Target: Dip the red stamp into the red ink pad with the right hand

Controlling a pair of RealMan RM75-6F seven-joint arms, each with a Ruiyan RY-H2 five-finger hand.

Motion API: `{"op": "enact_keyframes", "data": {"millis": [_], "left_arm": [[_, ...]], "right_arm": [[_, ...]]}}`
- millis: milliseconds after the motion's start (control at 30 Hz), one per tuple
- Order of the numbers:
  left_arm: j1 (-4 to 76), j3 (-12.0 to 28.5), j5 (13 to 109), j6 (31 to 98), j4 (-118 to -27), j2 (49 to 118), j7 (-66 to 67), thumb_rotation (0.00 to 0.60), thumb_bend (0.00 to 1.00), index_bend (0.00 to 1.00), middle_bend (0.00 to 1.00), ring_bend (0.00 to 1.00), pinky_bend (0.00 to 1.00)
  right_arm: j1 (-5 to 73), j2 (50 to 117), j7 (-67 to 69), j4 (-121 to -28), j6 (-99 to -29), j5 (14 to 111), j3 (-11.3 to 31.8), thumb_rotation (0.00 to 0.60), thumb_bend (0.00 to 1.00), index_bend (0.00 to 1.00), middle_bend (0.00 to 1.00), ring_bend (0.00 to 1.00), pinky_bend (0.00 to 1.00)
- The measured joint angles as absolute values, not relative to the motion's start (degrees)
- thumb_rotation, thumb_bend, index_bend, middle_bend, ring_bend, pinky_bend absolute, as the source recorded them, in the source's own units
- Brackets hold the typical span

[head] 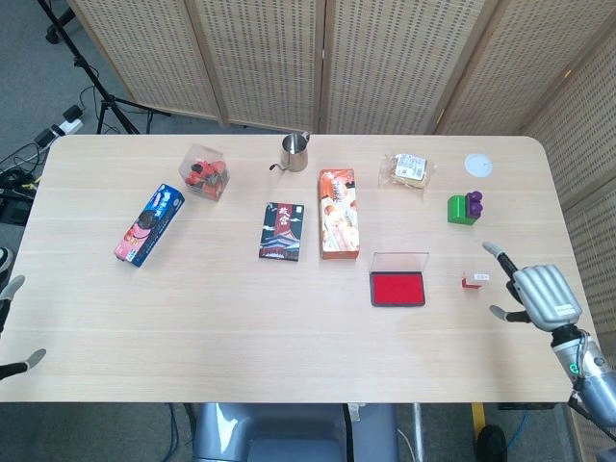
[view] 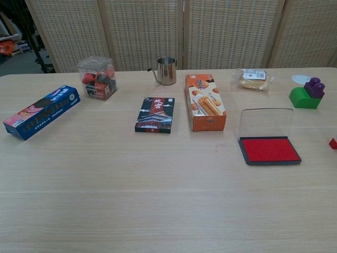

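Red stamp [head: 473, 280] sits right of the red ink pad [head: 397, 289], apart. Your right hand [head: 541, 296] is near it, fingers half open, empty. Stamp looks small, light, rigid; pinch its sides.

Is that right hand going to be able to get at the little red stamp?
Probably yes: the right hand is half open, well above the table near the red stamp, with only bare table between.
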State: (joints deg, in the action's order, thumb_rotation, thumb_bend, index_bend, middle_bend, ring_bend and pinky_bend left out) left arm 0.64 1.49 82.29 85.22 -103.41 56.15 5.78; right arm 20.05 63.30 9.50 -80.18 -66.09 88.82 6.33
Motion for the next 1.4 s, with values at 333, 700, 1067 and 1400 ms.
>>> {"op": "enact_keyframes", "data": {"millis": [333,700,1067,1400], "left_arm": [[1.66,2.20,79.70,83.36,-103.47,56.24,6.29,0.600,0.00,0.00,0.00,0.00,0.00],[2.17,1.82,79.50,82.24,-103.57,56.09,6.41,0.600,0.00,0.00,0.00,0.00,0.00],[2.36,1.74,79.35,82.19,-103.55,56.29,6.93,0.600,0.00,0.00,0.00,0.00,0.00],[2.37,1.72,79.41,82.37,-103.28,56.38,6.63,0.600,0.00,0.00,0.00,0.00,0.00]], "right_arm": [[26.38,69.40,-1.35,-78.50,-53.73,77.27,7.64,0.600,0.14,0.30,0.98,1.00,1.00],[28.09,73.27,-5.56,-73.16,-52.90,73.90,8.04,0.600,0.26,0.39,0.98,1.00,1.00],[28.73,75.05,-6.06,-69.49,-51.24,71.49,7.81,0.600,0.28,0.40,0.98,1.00,1.00],[29.45,78.11,-6.51,-64.55,-49.24,69.76,7.48,0.600,0.36,0.43,0.98,1.00,1.00]]}}
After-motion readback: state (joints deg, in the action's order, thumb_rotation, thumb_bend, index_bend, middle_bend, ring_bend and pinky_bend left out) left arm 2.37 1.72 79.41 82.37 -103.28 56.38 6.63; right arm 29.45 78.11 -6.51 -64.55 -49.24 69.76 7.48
